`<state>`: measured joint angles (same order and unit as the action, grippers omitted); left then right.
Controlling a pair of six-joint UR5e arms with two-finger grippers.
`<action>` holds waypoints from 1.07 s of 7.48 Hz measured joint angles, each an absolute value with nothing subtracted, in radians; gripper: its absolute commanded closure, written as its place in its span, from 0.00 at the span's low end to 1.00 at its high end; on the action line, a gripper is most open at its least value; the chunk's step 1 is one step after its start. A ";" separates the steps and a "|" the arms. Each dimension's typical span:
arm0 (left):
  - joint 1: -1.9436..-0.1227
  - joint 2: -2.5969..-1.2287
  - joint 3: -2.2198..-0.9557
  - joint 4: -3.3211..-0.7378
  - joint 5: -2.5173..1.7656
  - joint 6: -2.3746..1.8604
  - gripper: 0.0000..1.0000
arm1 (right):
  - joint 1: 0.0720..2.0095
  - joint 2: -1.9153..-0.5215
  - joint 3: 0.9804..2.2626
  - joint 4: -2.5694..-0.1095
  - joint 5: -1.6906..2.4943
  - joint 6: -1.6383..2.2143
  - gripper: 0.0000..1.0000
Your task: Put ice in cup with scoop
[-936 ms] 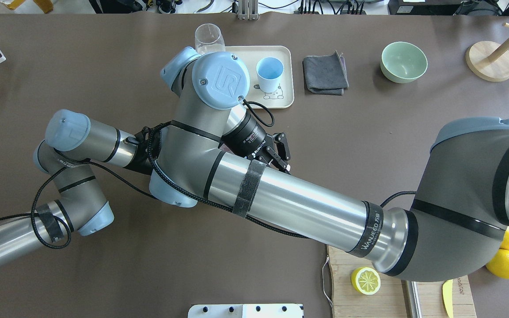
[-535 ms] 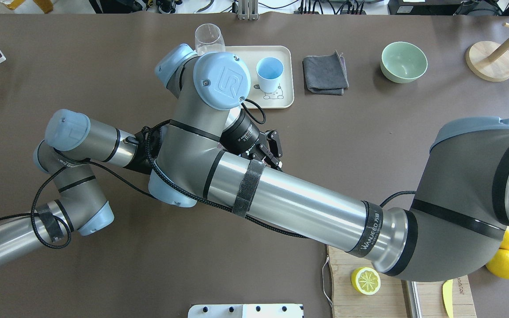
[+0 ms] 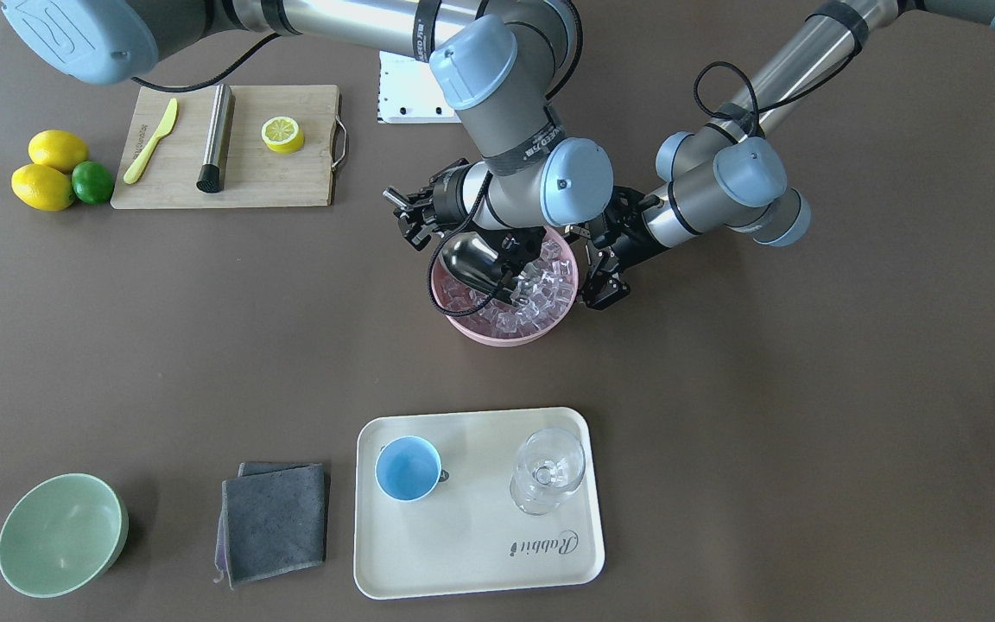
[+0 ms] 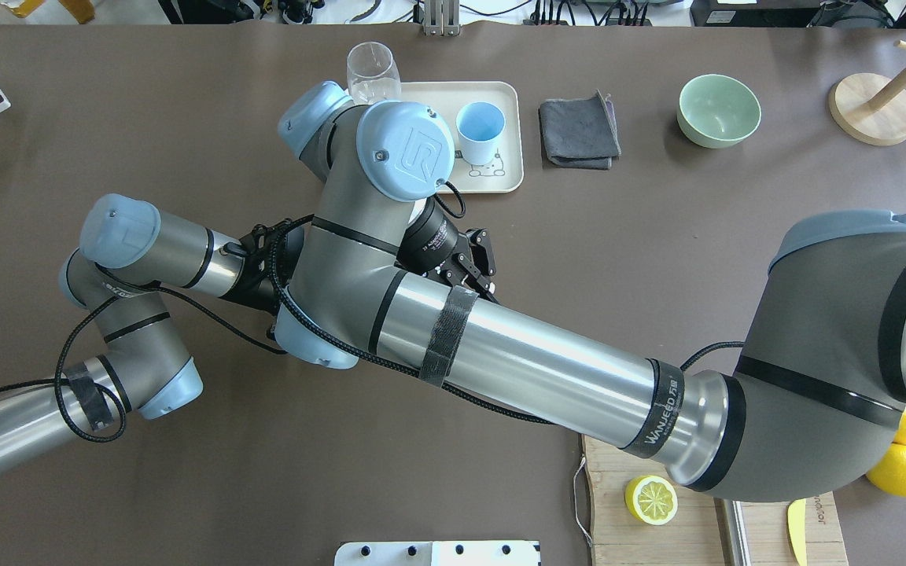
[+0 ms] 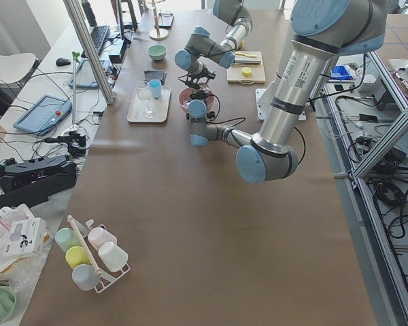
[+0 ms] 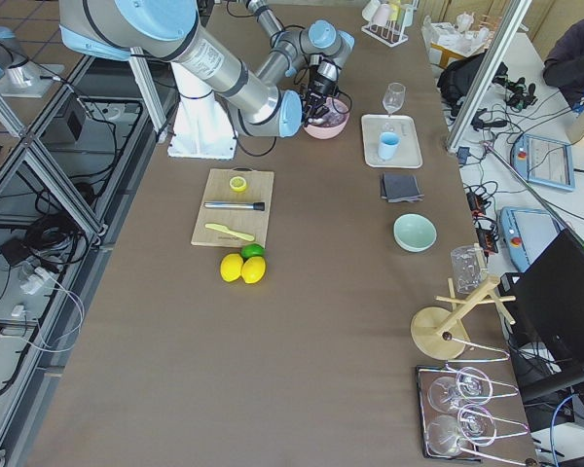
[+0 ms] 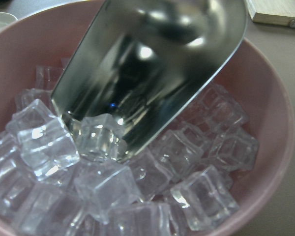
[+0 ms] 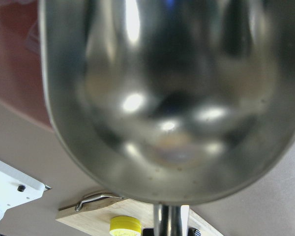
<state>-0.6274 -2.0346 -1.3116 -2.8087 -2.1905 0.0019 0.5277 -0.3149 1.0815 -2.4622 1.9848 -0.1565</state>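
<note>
Pink bowl (image 3: 497, 337), ice (image 3: 541, 289) and scoop (image 3: 470, 262) show plainly from the front-facing camera; overhead, the right arm (image 4: 547, 358) covers all three. The left wrist view adds that the scoop's open lip is dug in among the cubes, one cube at its mouth. The right wrist view gives mostly the trough's back and thin handle. The right hand (image 3: 411, 220) is pinching that handle. The left hand (image 3: 599, 276) sits just beside the bowl's rim; it is spread wide. The cup (image 3: 408, 468) stands on the cream tray (image 3: 480, 553), well apart from the bowl, near one stemmed glass (image 3: 549, 471). Counted on the tabletop (image 3: 765, 415): one scoop, cup, tray, pink bowl, green bowl (image 3: 61, 536), grey cloth (image 3: 275, 523) and board (image 3: 290, 186); on the board one lemon half (image 3: 282, 134), one yellow knife (image 3: 150, 141), one steel rod (image 3: 216, 138); beside it two whole lemons (image 3: 42, 188) and one lime (image 3: 92, 182). The ice is too many to count.
</note>
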 measured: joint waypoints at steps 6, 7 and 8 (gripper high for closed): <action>-0.626 -2.035 -1.312 -2.807 -2.191 0.002 0.02 | 0.526 -0.444 1.289 -2.301 1.894 -0.153 1.00; -0.626 -2.035 -1.312 -2.807 -2.191 0.002 0.02 | 0.526 -0.465 1.313 -2.281 1.883 -0.155 1.00; -0.626 -2.035 -1.312 -2.806 -2.191 0.002 0.02 | 0.526 -0.499 1.368 -2.270 1.874 -0.159 1.00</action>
